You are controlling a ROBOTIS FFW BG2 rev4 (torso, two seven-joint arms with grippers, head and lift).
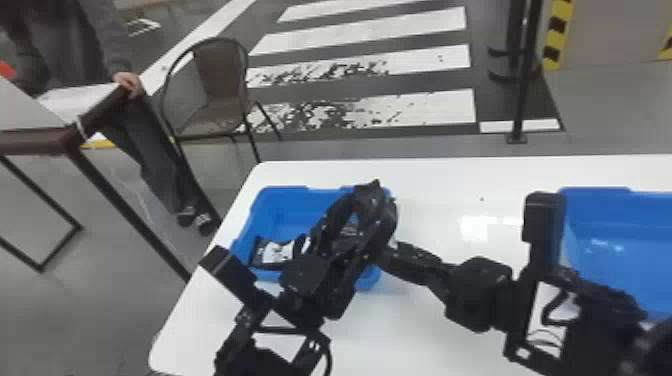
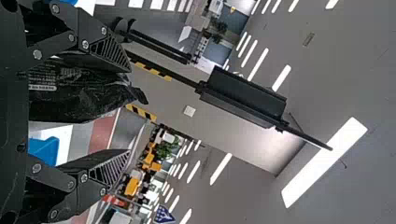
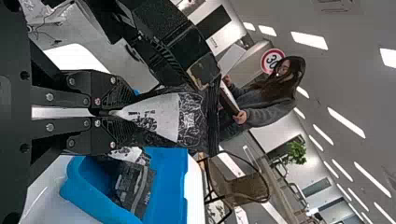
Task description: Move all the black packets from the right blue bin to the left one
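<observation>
Inside left blue bin (image 1: 287, 212), black packets (image 3: 137, 186), right bin (image 1: 625, 215) apart

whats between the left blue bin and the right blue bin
In the head view, white tabletop lies between the left bin and the right bin, with the black right arm crossing above it.

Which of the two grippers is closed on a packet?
The right gripper: its fingers pinch one end of a black-and-white packet, while the left gripper's fingers stand wide apart.
</observation>
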